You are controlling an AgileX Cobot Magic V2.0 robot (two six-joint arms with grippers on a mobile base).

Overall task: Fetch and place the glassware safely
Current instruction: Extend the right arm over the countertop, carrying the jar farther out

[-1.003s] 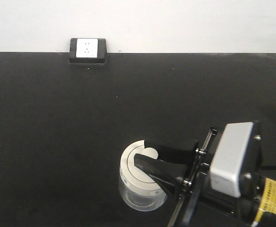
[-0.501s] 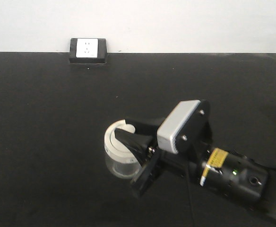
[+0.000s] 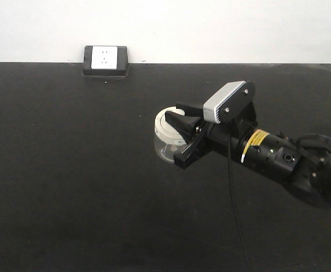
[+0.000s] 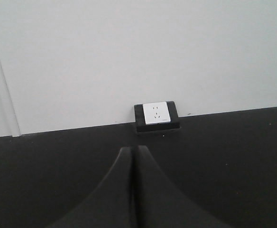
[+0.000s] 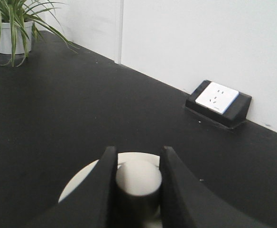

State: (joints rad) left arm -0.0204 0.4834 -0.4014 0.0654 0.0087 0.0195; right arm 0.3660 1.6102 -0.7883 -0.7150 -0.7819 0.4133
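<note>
A matte black bench point(image 3: 69, 170) is running back to a smooth white wall point(image 3: 211, 28). The right gripper point(image 3: 179, 139) is reaching in from the right side of the front view. Its two black, wedge-shaped jaws are closing on a small squat glass jar point(image 3: 164, 144). In the right wrist view, the right gripper point(image 5: 136, 180) is pinching the round knob point(image 5: 136, 178) at the centre of the cream-white lid point(image 5: 79, 185). The jaws are parted only by the knob's width, one on each side of it. The flat, disc-shaped lid is spreading out under the jaws. The clear, rounded glass body is hanging just below and to the left of them in the front view. The jar is lifted off the bench.

A boxy grey camera housing point(image 3: 228, 102) is sitting on top of the right wrist, with a yellow label point(image 3: 257, 139) on the glossy black arm behind it.

Well beyond the jaws, a white power socket point(image 5: 217, 97) in a black wedge-shaped housing is sitting against the wall. Far ahead and to the left of the jaws, a spiky green plant point(image 5: 10, 19) is standing in a white pot.

In the left wrist view, the left gripper point(image 4: 131, 152) is pressing its curved black jaws together along a thin seam, holding nothing. The same socket point(image 4: 156, 114) is lying straight ahead of them.
</note>
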